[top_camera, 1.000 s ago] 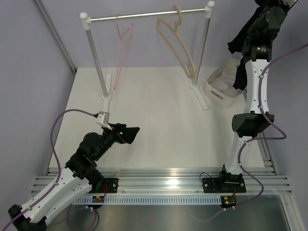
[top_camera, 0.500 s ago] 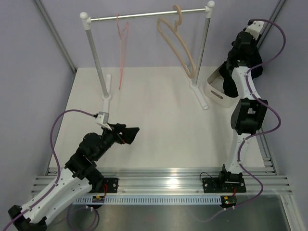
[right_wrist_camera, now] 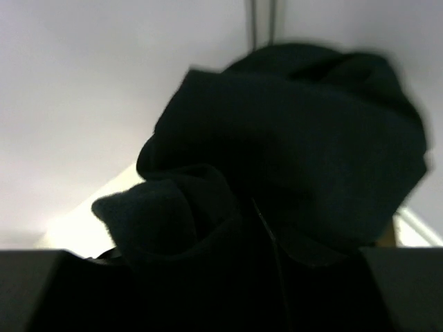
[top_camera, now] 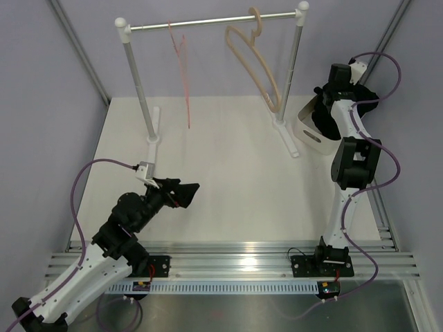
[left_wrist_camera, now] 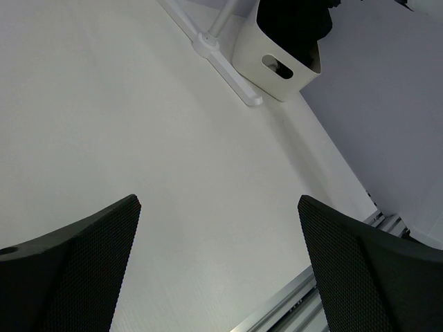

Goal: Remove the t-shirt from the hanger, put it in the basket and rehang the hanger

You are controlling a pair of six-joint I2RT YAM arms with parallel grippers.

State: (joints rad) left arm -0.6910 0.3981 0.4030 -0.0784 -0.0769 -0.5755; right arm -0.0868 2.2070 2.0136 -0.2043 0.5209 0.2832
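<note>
The black t-shirt [top_camera: 361, 95] is off the hanger and bunched around my right gripper [top_camera: 348, 95] over the white basket [top_camera: 306, 131]. Part of it hangs down inside the basket. In the right wrist view the t-shirt [right_wrist_camera: 291, 138] fills the middle of the frame between the fingers; the gripper appears shut on it. The thin pink-red hanger [top_camera: 182, 66] hangs bare on the rail, turned almost edge-on. My left gripper [top_camera: 188, 192] is open and empty, high over the table at the near left [left_wrist_camera: 218, 207]. The left wrist view shows the basket [left_wrist_camera: 291, 72] with the black cloth [left_wrist_camera: 291, 21] in it.
A white garment rack with a metal rail [top_camera: 208, 23] stands at the back on two posts with long feet. A thicker beige wooden hanger [top_camera: 252, 66] hangs at the rail's right end. The basket sits at the table's right edge beside the rack's right foot [top_camera: 289, 142].
My right arm has come down from high at the back right, lowering the t-shirt to the basket. The bare pink hanger has swung and turned on the rail. The left arm has not moved.
</note>
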